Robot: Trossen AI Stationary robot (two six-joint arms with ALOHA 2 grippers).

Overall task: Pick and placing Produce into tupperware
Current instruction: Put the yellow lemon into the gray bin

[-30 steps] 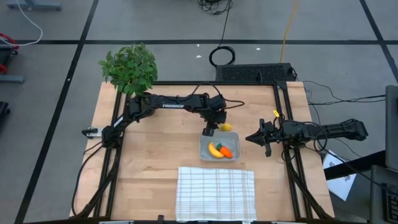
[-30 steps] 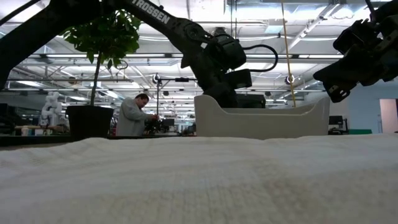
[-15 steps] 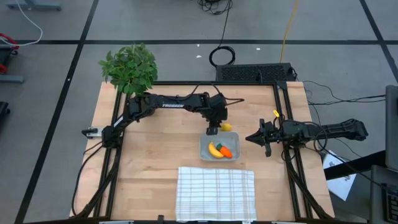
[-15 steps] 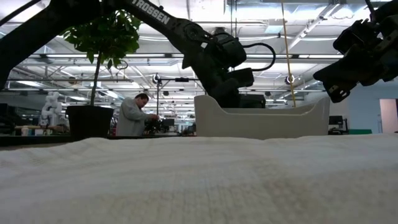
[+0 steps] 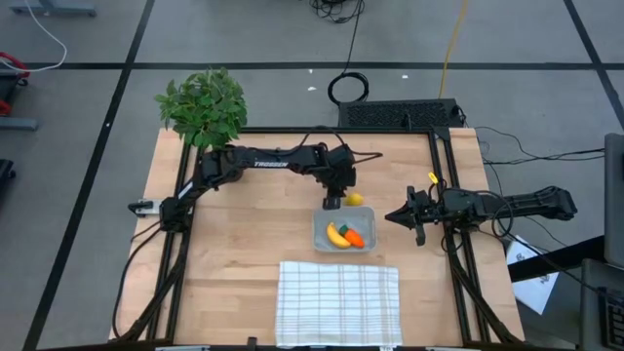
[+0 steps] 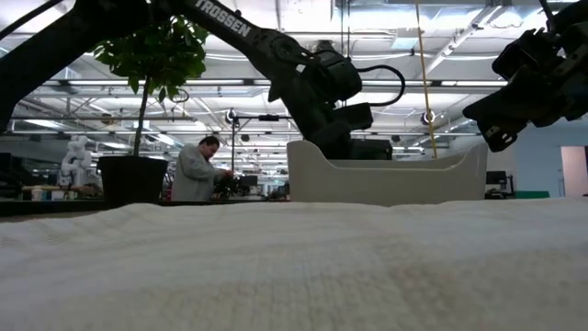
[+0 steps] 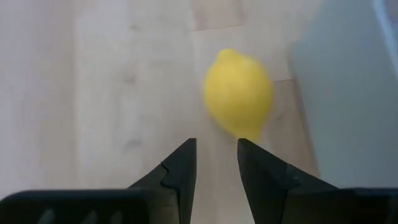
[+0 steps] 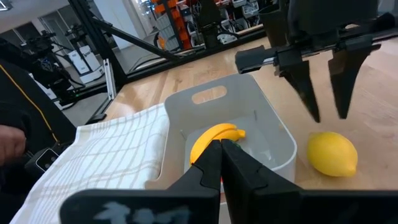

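The yellow lemon (image 5: 356,199) lies on the bare wood just beyond the tupperware's far edge. The grey-clear tupperware (image 5: 317,234) holds the yellow banana (image 5: 336,235) and the orange carrot (image 5: 355,237). My left gripper (image 5: 333,202) is open and points down. It hovers above the table, close beside the lemon (image 7: 238,93) and clear of it; the right wrist view shows its fingertips (image 8: 314,112) above the lemon (image 8: 333,154). My right gripper (image 5: 390,216) is shut and waits level to the right of the tupperware (image 8: 273,134).
A white checked cloth (image 5: 338,302) lies spread at the near edge, in front of the tupperware. A leafy potted plant (image 5: 203,105) stands at the far left corner. Bare wood lies left of the tupperware. A person shows in the room beyond (image 6: 196,170).
My left gripper has moved a short way from over the tupperware's far left corner toward the lemon, staying open. The lemon, the tupperware and my right arm have kept still.
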